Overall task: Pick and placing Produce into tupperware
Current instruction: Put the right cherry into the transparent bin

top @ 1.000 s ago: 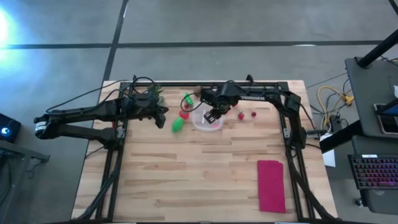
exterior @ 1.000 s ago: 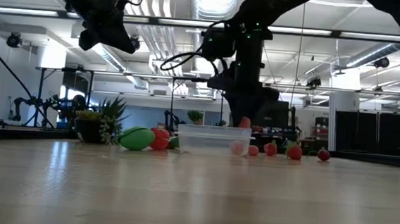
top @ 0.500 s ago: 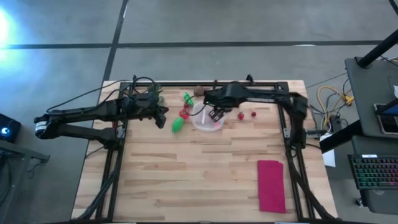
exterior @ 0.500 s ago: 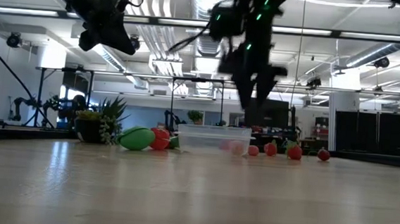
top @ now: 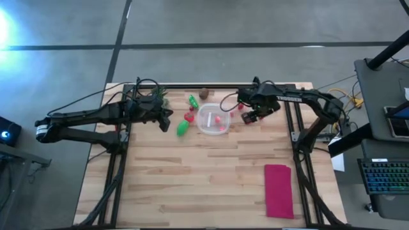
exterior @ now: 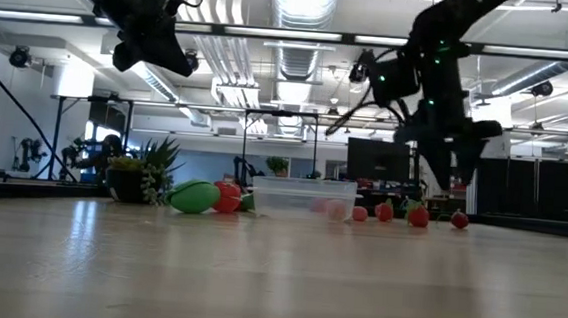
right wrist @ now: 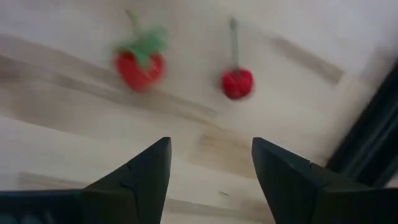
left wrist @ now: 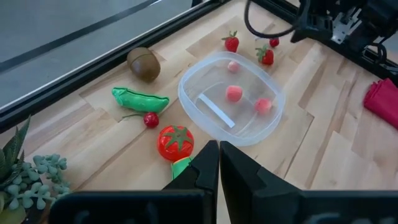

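— Produce pieces lie scattered at the far side of the table. Which ones matter now?

— Likely the strawberry and the cherry. The right wrist view looks down on both, lying apart on bare wood beside the tupperware. The right gripper hangs above them with its fingers spread and nothing between them.

— How would they handle?

— They look like small toys, so probably light and easy to nudge away. The cherry seems round and may roll; its thin stem looks a poor hold. A squeeze across the red body seems safest. The strawberry is broader, with a green leafy cap, and should suit a grip across its middle.

— And the rest?

— Seen from the left wrist, two pinkish-red pieces already sit inside the clear rounded-square container. On its other side lie a tomato, a pea pod with a tiny red piece just beside it, and a brown kiwi-like piece. A second green piece lies near the tomato.

— The container itself?

— Thin and translucent, likely light enough to slide if bumped, so a drop from above looks wiser than a push.

— The other arm?

— The left gripper waits raised near the potted plant, its fingers pressed together and holding nothing.
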Robot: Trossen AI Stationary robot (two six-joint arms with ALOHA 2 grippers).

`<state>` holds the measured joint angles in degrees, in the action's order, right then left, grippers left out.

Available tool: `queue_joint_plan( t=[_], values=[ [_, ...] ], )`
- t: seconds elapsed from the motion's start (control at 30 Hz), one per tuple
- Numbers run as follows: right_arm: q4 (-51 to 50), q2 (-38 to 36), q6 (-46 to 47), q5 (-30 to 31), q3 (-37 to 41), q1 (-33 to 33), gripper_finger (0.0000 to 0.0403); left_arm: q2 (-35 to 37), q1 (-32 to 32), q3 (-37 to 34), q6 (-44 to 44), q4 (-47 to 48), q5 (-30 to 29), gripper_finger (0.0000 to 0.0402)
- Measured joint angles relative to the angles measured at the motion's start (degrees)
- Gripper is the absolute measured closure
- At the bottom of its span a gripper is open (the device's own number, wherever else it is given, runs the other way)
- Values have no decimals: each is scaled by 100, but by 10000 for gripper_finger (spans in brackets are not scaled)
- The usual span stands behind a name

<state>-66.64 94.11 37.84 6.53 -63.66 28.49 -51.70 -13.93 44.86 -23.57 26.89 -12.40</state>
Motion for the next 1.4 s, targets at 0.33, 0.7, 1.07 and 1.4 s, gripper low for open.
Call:
queue_joint_plan(
  t=[0.33, 0.7, 1.07, 1.4],
  values=[
    [901, 108, -305, 107, 637, 349, 186, 0, 1, 2, -7, -97, 17, 402],
    [1195, 418, -791, 30, 685, 1058, 187, 0, 2, 2, -9, -93, 18, 402],
    [1347, 675, -856, -88, 674, 1093, 248, -2, 1, 2, -15, -95, 8, 402],
    [1348, 603, -846, 144, 693, 1101, 309, -2, -1, 2, -15, -94, 0, 402]
  ],
)
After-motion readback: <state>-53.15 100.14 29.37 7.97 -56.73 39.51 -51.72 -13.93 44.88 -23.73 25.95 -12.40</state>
